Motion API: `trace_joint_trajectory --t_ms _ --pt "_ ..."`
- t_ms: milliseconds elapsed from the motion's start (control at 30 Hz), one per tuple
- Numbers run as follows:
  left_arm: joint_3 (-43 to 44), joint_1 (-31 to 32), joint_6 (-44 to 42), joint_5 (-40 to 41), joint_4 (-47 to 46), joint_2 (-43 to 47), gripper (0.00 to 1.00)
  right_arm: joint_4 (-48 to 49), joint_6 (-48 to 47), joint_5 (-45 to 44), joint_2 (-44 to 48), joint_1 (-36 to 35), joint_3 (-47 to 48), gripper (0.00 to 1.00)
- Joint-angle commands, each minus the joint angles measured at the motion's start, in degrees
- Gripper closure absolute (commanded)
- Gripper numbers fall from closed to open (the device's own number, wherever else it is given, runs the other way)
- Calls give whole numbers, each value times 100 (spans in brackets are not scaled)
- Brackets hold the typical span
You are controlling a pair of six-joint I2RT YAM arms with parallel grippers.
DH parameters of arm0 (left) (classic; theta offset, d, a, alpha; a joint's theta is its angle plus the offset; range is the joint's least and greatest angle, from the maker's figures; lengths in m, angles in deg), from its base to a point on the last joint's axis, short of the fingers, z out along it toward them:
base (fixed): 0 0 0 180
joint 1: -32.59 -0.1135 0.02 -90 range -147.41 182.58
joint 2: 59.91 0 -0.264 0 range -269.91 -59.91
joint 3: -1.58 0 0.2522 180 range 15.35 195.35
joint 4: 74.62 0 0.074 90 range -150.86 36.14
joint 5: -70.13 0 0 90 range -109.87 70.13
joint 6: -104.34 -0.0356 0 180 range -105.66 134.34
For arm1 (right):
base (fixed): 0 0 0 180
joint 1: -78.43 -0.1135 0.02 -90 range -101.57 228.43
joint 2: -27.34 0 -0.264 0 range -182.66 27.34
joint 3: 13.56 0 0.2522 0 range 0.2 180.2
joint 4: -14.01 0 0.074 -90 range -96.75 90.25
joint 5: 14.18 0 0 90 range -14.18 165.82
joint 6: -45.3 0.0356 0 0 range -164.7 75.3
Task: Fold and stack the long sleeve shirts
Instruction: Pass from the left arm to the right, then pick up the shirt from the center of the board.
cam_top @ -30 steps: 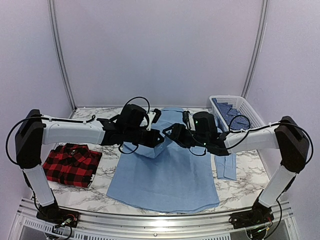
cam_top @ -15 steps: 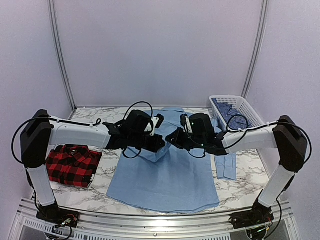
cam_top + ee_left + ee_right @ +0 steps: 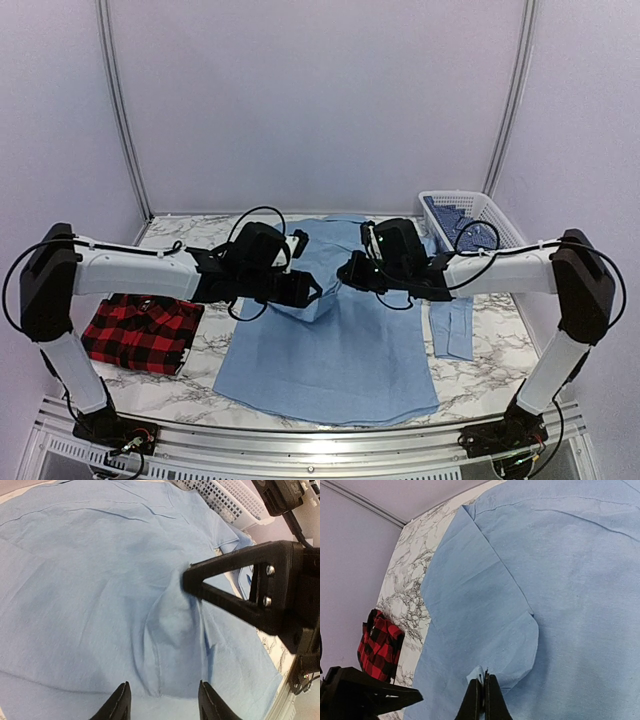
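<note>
Your 2 arms reach inward, elbows out. The left gripper (image 3: 165,702) hovers spread. The right gripper (image 3: 484,678) pinches a folded edge of the plain light blue cloth shirt (image 3: 330,350), which lies flat just left of the white plastic basket (image 3: 503,222), collar far, hem near, long axis near-to-far.
</note>
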Motion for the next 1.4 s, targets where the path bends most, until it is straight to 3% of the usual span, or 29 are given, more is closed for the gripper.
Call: trace_joint_trajectory --t_ms 0,233,567,767,967,1367 --pt "-435 -137 400 147 600 826 53 -383 -506 -416 264 -50 379 100" --pt "-1395 -228 1057 618 1784 2026 55 -1008 -1053 -537 305 -51 1071 100" --pt "-3048 -212 2031 474 3111 3287 61 -1647 -1371 -609 222 -48 1651 100" --pt "-3404 65 2341 295 3297 3326 65 -1749 -1444 -543 311 -53 1619 100" --pt "-3362 319 2447 258 3364 3103 66 -1754 -1486 -511 341 -67 1627 100" --pt "-3238 532 2519 251 3260 2553 77 -1921 -1627 -547 297 -80 1954 100"
